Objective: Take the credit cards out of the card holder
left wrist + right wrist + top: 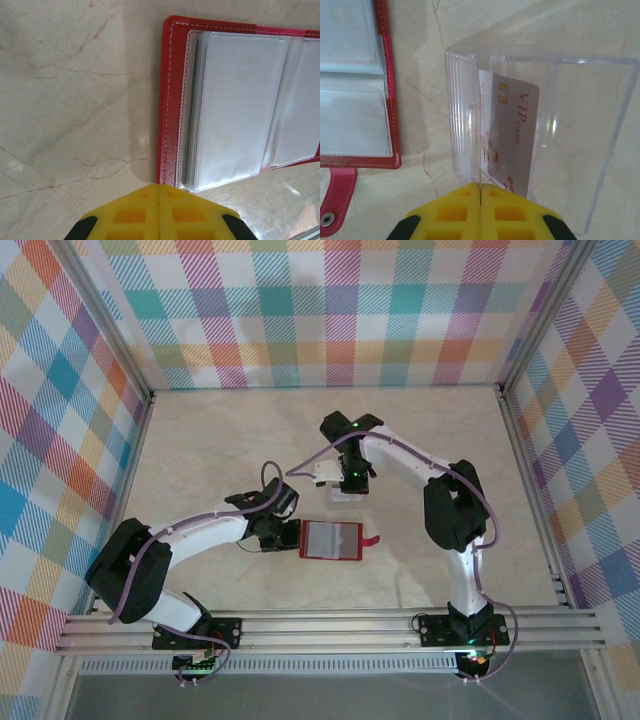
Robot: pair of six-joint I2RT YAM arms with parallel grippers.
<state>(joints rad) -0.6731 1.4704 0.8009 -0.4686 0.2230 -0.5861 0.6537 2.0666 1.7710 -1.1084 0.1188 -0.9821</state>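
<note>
Red card holder: lies open and flat on the desk between my two arms, with the pockets facing up where the pincers can reach them.
Snap tab: undone and lying flat off the holder's edge on the right arm's side, which lets the cover lie open.
Clear sleeves: a stack of pale leaves. From the left wrist view I cannot tell whether any card is inside them.
Left pincer: jaws nearly closed, most likely pinching the holder's stitched red border. I judge I have it there to pin the cover down.
Right pincer: jaws closed, close over the clear plastic box. The card's edge runs down to the seam between the tips, and I cannot tell whether it is pinched there.
Credit card: pale pinkish, marked VIP, with a chip. It stands tilted inside the box, out of the holder.
Box position: just beside the holder, on its far side in the top view. I judge it serves as the drop-off for cards.
Progress: one card is out, and I cannot tell whether more remain in the sleeves.
</note>
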